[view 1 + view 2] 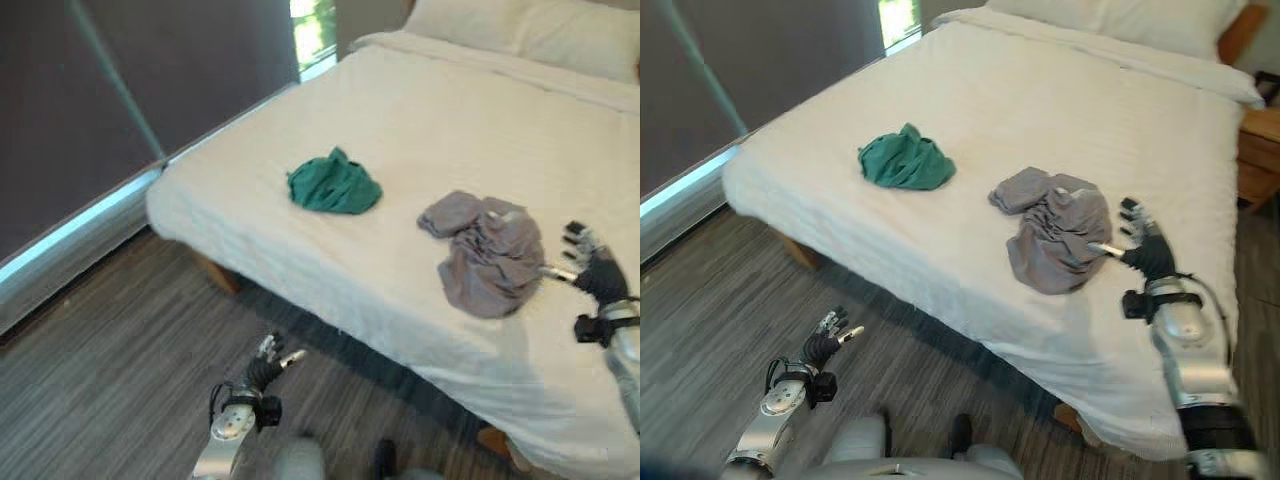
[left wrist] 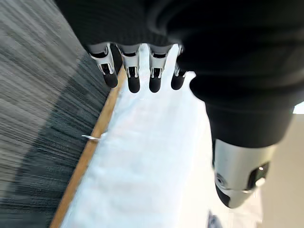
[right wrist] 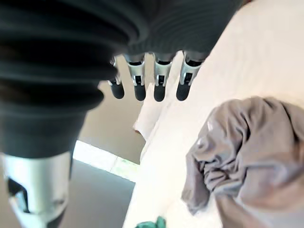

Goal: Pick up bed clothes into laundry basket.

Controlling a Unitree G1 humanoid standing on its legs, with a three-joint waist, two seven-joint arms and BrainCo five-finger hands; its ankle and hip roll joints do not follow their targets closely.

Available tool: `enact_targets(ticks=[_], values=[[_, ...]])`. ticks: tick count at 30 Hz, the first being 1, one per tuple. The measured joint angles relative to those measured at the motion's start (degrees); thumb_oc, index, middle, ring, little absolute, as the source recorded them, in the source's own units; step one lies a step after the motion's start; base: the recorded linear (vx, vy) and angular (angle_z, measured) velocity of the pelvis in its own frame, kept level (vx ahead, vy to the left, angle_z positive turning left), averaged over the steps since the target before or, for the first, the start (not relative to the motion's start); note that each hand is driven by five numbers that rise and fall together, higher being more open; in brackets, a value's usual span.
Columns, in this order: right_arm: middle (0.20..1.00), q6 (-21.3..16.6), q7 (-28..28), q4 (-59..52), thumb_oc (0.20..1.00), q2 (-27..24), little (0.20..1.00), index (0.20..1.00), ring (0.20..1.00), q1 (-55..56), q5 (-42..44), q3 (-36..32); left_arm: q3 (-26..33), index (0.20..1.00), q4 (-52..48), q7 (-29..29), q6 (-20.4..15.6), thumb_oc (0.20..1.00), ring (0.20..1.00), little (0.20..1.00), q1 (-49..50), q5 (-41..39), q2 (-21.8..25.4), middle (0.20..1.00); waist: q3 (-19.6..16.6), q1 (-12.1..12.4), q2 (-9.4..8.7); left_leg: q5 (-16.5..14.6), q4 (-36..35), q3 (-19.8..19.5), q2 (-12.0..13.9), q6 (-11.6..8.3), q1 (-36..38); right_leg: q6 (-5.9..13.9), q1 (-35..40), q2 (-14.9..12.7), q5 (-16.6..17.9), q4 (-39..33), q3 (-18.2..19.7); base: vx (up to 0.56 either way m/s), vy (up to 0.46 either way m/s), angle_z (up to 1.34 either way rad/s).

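1. Our right robot hand hangs over the bed just beside the grey garment, fingers straight and spread, thumb pointing at the cloth. It's holding nothing.
2. Our left robot hand is down low over the wooden floor, off the bed's near edge, fingers relaxed and empty too.
3. The grey garment lies crumpled close to the near edge of the bed, and the green garment is bunched up further along, towards the bed's left edge, well apart from the grey one.
4. We can't spot a laundry basket anywhere.
5. We'd say the step in hand is grabbing the grey piece. To do it well: bring the right robot hand over the thickest bunch of folds, press down a bit, then curl the fingers so they gather cloth and not the sheet underneath.
6. Watch out for a loose end trailing off when lifting.
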Motion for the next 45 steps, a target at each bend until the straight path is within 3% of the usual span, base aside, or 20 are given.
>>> enact_targets(ticks=[1, 2, 3, 4, 5, 7, 9, 10, 12, 14, 16, 19, 29, 32, 37, 45], values=[[1.0, 0.4, 0.3, 3.8, 1.0, -2.1, 1.0, 1.0, 1.0, -4.8, -2.7, 2.8, -1.8, 1.0, 0.1, -0.8, 0.4, 1.0, 1.0, 1.0, 1.0, 0.0, 0.9, 1.0, -0.2, 0.5, 0.71, 1.4, -3.0, -1.2, 0.0, -0.61, -0.1, 0.51, -0.1, 0.3, -0.3, 0.0, 0.2, 0.25, 0.14, 0.03], [1.0, 1.2, 1.0, 7.6, 1.0, -6.8, 1.0, 1.0, 1.0, -10.4, -5.5, 8.0, -4.3, 1.0, -0.4, -1.6, 0.9, 1.0, 1.0, 1.0, 1.0, 0.0, 1.6, 1.0, -0.4, 1.1, 1.53, 1.8, -3.0, -2.6, -1.9, -0.22, 1.4, 0.94, 0.0, 0.1, -0.8, 0.0, 1.5, 0.24, 0.245, -0.66], [1.0, 1.4, 1.0, 18.2, 1.0, -9.9, 1.0, 1.0, 1.0, -23.1, -9.1, 16.6, -7.4, 1.0, -3.4, -3.0, 0.9, 1.0, 1.0, 1.0, 1.8, -0.4, 2.0, 1.0, -1.2, 0.0, 3.01, 2.4, -3.3, -2.8, -4.9, 0.81, 5.4, 2.45, -0.3, -0.7, -1.1, 0.0, 2.3, 0.2, 0.245, -0.86], [1.0, 2.8, 0.7, 28.1, 1.0, -10.4, 1.0, 1.0, 1.0, -34.1, -11.3, 25.4, -10.1, 1.0, -5.2, -3.7, 0.9, 1.0, 1.0, 1.0, 2.2, -0.4, 3.2, 1.0, -2.1, -0.3, 5.08, 3.0, -3.4, -2.9, -5.3, 1.71, 7.8, 3.56, -0.9, -0.4, -0.8, 0.2, 3.5, 0.04, 0.188, -0.92], [1.0, 4.0, 0.3, 31.0, 1.0, -11.4, 1.0, 1.0, 1.0, -39.9, -13.4, 31.0, -10.6, 1.0, -8.7, -4.6, 0.8, 1.0, 1.0, 1.0, 2.7, -0.5, 3.9, 1.0, -2.3, 0.1, 5.39, 6.5, -3.3, -0.6, -5.4, 3.86, 6.5, 4.96, -2.2, -0.9, 0.0, 0.3, 4.7, -0.15, 0.135, -0.71], [1.0, 3.9, 0.1, 31.4, 1.0, -10.9, 1.0, 1.0, 1.0, -45.1, -16.6, 34.1, -9.3, 1.0, -9.7, -4.6, 0.2, 1.0, 1.0, 1.0, 1.4, -2.5, 5.6, 1.0, -1.0, 0.5, 3.74, 7.3, -3.0, 0.3, -7.5, 5.31, 4.0, 6.25, -4.9, -3.2, 0.8, 0.4, 4.5, -0.18, 0.135, -0.26], [1.0, 4.8, -2.0, 46.0, 1.0, -5.3, 1.0, 1.0, 1.0, -62.1, -22.4, 40.9, -8.3, 1.0, -8.3, -4.0, 0.1, 1.0, 1.0, 1.0, -1.4, -4.0, 7.9, 1.0, 1.4, 1.0, 3.99, 7.9, -3.0, 0.3, -8.9, 6.49, -1.4, 7.72, -10.5, -4.5, 1.7, 0.3, 4.0, -0.09, 0.117, 0.07], [1.0, 5.4, -2.8, 51.3, 1.0, -3.3, 1.0, 1.0, 1.0, -65.4, -23.4, 42.5, -8.6, 1.0, -8.3, -3.6, 0.2, 1.0, 1.0, 1.0, -2.4, -4.4, 8.7, 1.0, 3.6, 2.9, 4.51, 8.1, -3.0, 0.0, -9.4, 6.64, -2.2, 7.95, -11.1, -4.9, 1.9, 0.3, 3.9, -0.14, 0.099, 0.19], [1.0, 5.6, -4.5, 54.0, 1.0, -1.6, 1.0, 1.0, 1.0, -65.7, -25.2, 41.6, -8.1, 1.0, -9.2, -2.7, -0.3, 1.0, 1.0, 1.0, -2.0, -4.4, 9.9, 1.0, 7.1, 5.4, 4.45, 8.2, -3.0, 0.0, -9.6, 6.81, -4.0, 8.21, -13.0, -5.0, 2.0, 0.3, 4.2, -0.12, 0.066, 0.06], [1.0, 5.5, -6.5, 57.3, 1.0, 0.8, 1.0, 1.0, 1.0, -64.3, -25.0, 38.0, -7.6, 1.0, -8.5, -1.4, -0.1, 1.0, 1.0, 1.0, -3.0, -4.4, 10.0, 1.0, 11.5, 6.6, 4.53, 9.2, -3.0, 0.0, -9.6, 6.86, -7.7, 8.45, -16.5, -5.0, 2.7, 0.4, 4.0, -0.06, 0.036, 0.04], [1.0, 4.0, -10.8, 60.7, 1.0, 2.7, 1.0, 1.0, 1.0, -63.5, -25.0, 34.6, -7.3, 1.0, -8.8, 0.4, -0.2, 1.0, 1.0, 1.0, -3.6, -4.8, 10.0, 1.0, 13.2, 6.6, 4.34, 9.2, -3.0, -0.6, -9.7, 6.85, -8.3, 8.46, -17.1, -5.0, 2.7, 0.3, 3.9, -0.05, 0.048, 0.04], [1.0, 3.9, -11.2, 63.1, 1.0, 3.6, 1.0, 1.0, 1.0, -64.5, -28.9, 34.4, -7.6, 1.0, -8.8, 2.1, -0.2, 1.0, 1.0, 1.0, -6.1, -4.8, 9.2, 1.0, 13.6, 6.5, 3.52, 9.0, -3.0, -0.7, -9.5, 6.63, -8.5, 8.46, -17.3, -4.8, 2.7, 0.3, 4.0, -0.01, 0.015, 0.0], [1.0, 6.1, -10.2, 63.6, 1.0, 2.4, 1.0, 1.0, 1.0, -64.4, -29.0, 33.9, -7.9, 1.0, -8.8, 4.0, -0.3, 1.0, 1.0, 1.0, -7.7, -4.8, 9.3, 1.0, 13.2, 6.1, 2.79, 9.2, -3.0, 0.1, -9.5, 6.79, -8.3, 8.71, -17.4, -4.9, 3.1, 0.3, 4.7, 0.01, 0.006, -0.02], [1.0, 6.3, -9.1, 62.0, 1.0, -2.1, 1.0, 1.0, 1.0, -67.0, -27.3, 36.7, -10.9, 1.0, -8.8, 4.5, -0.3, 1.0, 1.0, 1.0, -9.9, -4.8, 10.2, 1.0, 13.0, 5.2, 2.37, 9.4, -3.0, 0.3, -9.6, 7.07, -8.2, 8.95, -17.5, -4.9, 3.6, 0.4, 5.1, 0.01, 0.01, -0.03], [1.0, 6.7, -9.1, 62.2, 1.0, -7.6, 1.0, 1.0, 1.0, -68.8, -25.6, 39.5, -10.2, 1.0, -8.3, 4.8, -0.4, 1.0, 1.0, 1.0, -10.5, -4.8, 10.2, 1.0, 11.4, 3.0, -0.27, 9.3, -3.0, 1.6, -9.4, 7.04, -7.7, 8.88, -17.6, -4.9, 3.8, 0.3, 6.3, 0.0, -0.007, -0.13], [1.0, 7.6, -9.0, 62.9, 1.0, -8.0, 1.0, 1.0, 1.0, -66.2, -25.6, 39.6, -9.5, 1.0, -6.6, 4.9, -0.3, 1.0, 1.0, 1.0, -7.4, -4.8, 10.2, 1.0, 11.0, 1.7, -0.04, 9.0, -3.0, 3.3, -8.5, 6.43, -7.1, 8.41, -17.9, -4.0, 4.5, 0.3, 8.2, -0.01, -0.012, -0.14]])
